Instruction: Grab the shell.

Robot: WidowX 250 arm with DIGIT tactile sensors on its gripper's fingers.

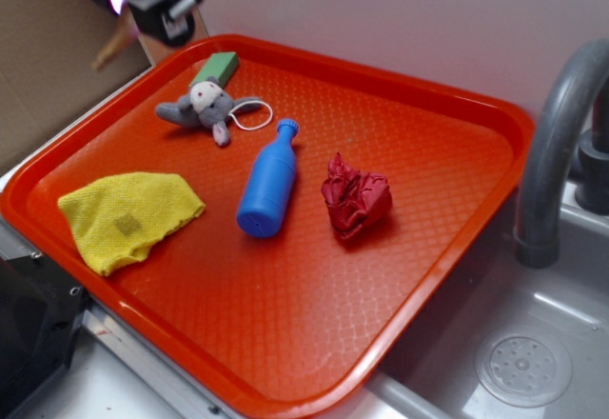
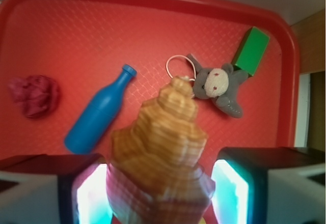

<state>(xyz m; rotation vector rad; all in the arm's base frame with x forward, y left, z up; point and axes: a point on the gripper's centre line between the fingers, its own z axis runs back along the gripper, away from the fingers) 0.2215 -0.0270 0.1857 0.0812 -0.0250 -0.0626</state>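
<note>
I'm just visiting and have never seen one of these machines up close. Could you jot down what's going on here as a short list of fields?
gripper: raised above the tray's far left corner, closed on the shell
shell: tan, ridged spiral, held between the fingers, off the tray
tray: red, beside a sink
blue bottle: lying on its side mid-tray
plush mouse: grey, lying next to a green block
green block: near the tray's far rim
paper ball: dark red, crumpled
yellow cloth: left part of the tray

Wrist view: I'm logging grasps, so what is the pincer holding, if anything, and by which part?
The pincer holds the shell by its wide lower end, pointed tip sticking out past the fingers over the red tray.
</note>
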